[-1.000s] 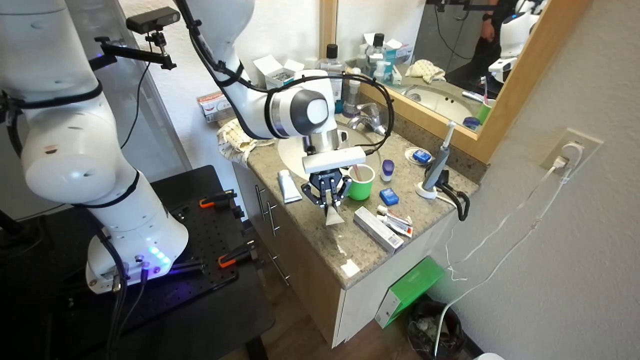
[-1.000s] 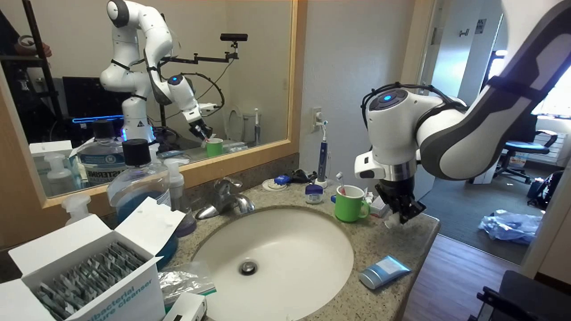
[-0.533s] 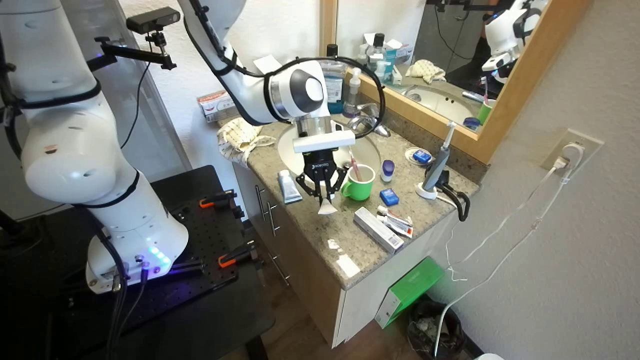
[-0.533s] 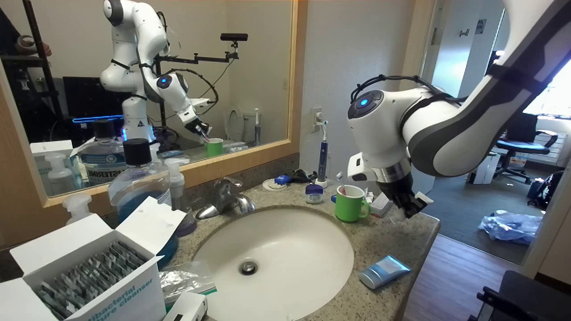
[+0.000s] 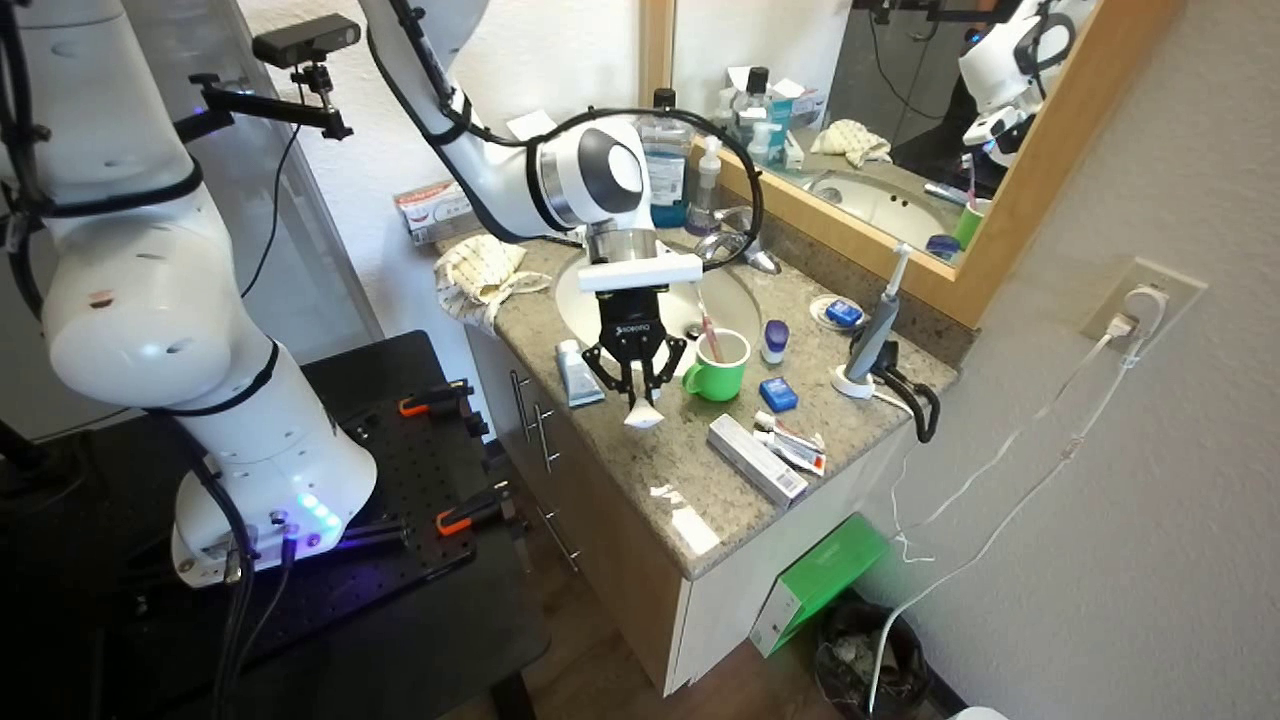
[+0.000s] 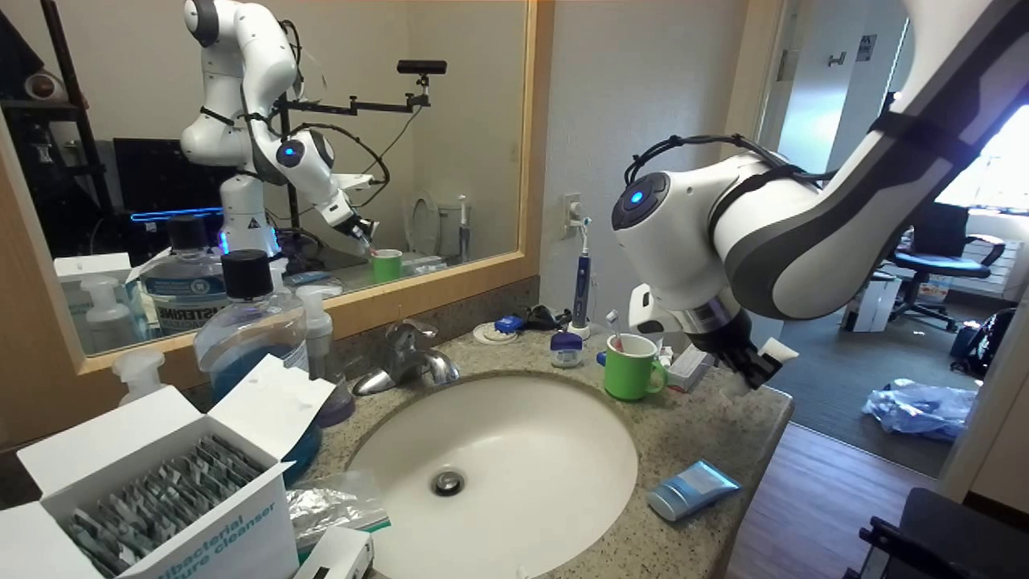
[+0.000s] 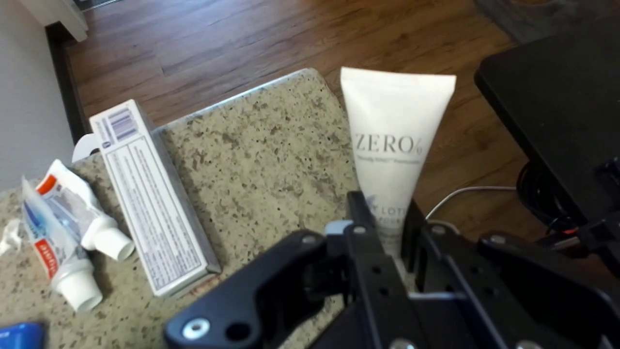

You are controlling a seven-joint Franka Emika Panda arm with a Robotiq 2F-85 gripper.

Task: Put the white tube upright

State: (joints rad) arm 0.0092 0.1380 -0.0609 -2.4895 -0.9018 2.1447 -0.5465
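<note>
above the speckled stone table (image 7: 271,160), the black two-fingered claw (image 7: 386,206) is clenched on the narrow part of a small white plastic squeeze tube (image 7: 397,121) lettered "zero%"; in an exterior view its wide flat end (image 6: 780,351) juts out from the claw at a slant. on the table, a green cylindrical mug (image 6: 627,374) holds a slim pinkish toothbrush (image 6: 612,318), a light-blue squeeze tube (image 6: 693,489) lies near the edge, and a long white cardboard box (image 7: 150,203) lies beside two colour-printed, white-capped tubes (image 7: 89,213).
</note>
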